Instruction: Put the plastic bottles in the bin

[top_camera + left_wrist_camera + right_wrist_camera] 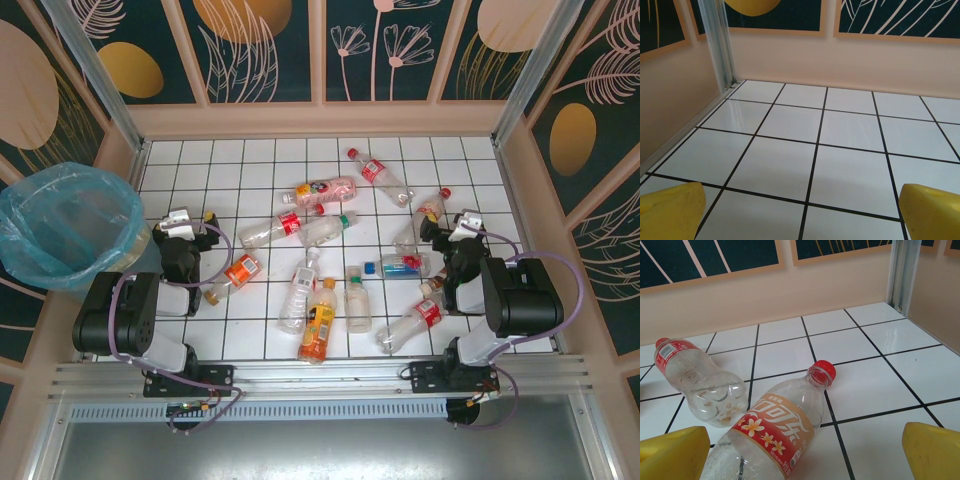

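Observation:
Several plastic bottles (318, 318) lie scattered on the white tiled table (250, 160), mostly across its middle and right. The bin (62, 228), lined with a blue bag, stands off the table's left edge. My left gripper (186, 221) (805, 215) is open above bare tiles near the left side, with an orange-labelled bottle (237, 273) just to its right. My right gripper (456, 226) (805, 455) is open too. A red-capped bottle with a peach label (777, 432) (430, 210) lies on its side just ahead of its fingers, untouched. A red-labelled bottle (695, 380) lies to its left.
Low beige walls (320, 118) enclose the table at the back and sides, with aluminium posts (720, 45) (902, 272) in the far corners. A metal rail (320, 375) runs along the near edge by the arm bases. Bare tiles lie in the back left area.

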`<state>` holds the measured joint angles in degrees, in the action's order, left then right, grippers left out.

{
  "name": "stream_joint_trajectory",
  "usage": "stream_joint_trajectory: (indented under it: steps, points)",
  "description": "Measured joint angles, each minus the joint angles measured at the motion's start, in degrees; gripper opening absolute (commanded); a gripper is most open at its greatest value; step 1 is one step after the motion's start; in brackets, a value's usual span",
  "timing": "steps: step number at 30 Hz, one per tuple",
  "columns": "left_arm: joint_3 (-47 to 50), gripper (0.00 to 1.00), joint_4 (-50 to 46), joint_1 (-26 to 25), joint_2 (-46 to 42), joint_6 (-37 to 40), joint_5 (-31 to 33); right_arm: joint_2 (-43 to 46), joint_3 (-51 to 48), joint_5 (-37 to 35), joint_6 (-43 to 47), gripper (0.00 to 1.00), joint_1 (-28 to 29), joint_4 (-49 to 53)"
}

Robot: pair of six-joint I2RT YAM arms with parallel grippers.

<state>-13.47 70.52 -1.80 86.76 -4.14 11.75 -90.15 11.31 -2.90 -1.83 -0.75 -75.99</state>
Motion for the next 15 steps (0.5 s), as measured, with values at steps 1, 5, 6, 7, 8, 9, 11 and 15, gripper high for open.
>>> stream_joint_trajectory:
  steps: [1,5,6,7,8,9,11,15]
  points:
    - [0.0,0.99,0.0,0.0,0.0,0.0,0.0,0.0,0.0,0.0,0.0,0.99,0.0,0.0]
    - [0.0,0.99,0.0,0.0,0.0,0.0,0.0,0.0,0.0,0.1,0.0,0.99,0.0,0.0]
    - [0.0,0.99,0.0,0.0,0.0,0.0,0.0,0.0,0.0,0.2,0.0,0.99,-0.1,0.0]
    - [0.0,0.99,0.0,0.0,0.0,0.0,0.0,0.0,0.0,0.4,0.0,0.99,-0.1,0.0]
    - [0.0,0.99,0.0,0.0,0.0,0.0,0.0,0.0,0.0,0.5,0.0,0.99,-0.2,0.0]
    - [0.0,0.99,0.0,0.0,0.0,0.0,0.0,0.0,0.0,0.7,0.0,0.99,-0.3,0.0]
    - [0.0,0.99,0.0,0.0,0.0,0.0,-0.3,0.0,0.0,0.6,0.0,0.99,-0.4,-0.1]
    - [-0.9,0.99,-3.4,0.1,-1.8,0.3,-2.6,2.4,-1.9,-0.5,-0.2,0.99,-0.4,-0.3]
